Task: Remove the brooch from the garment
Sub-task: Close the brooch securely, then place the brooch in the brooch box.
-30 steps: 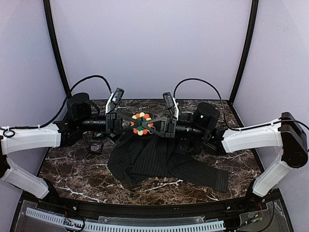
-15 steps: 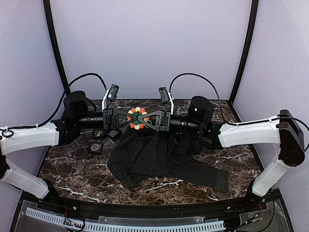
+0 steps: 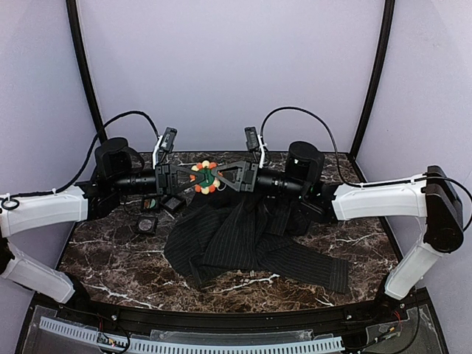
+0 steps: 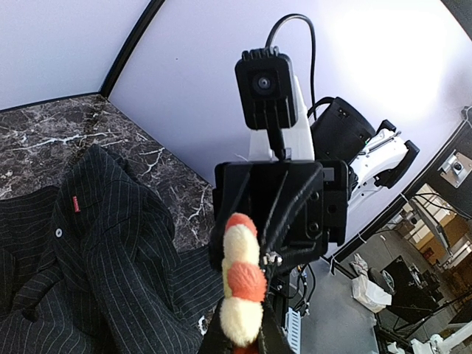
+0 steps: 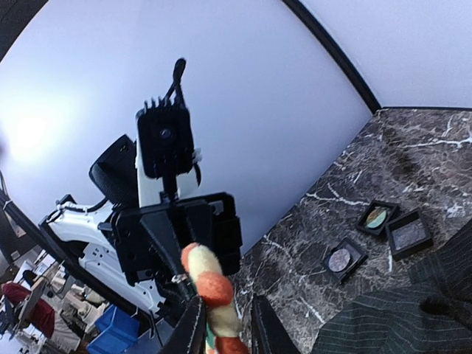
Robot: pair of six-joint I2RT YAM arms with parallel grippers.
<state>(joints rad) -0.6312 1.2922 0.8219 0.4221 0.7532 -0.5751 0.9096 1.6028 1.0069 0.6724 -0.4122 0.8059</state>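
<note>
Aloft, round fuzzy-beaded brooch (image 3: 203, 178) hangs over crumpled pinstriped garment (image 3: 236, 243).

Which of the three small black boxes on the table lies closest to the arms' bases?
The lone box just left of the garment. The other two boxes sit side by side farther back.

White arm shells (image 3: 383, 199), black joints (image 3: 112, 158), looping black cables (image 3: 299, 112)
</note>
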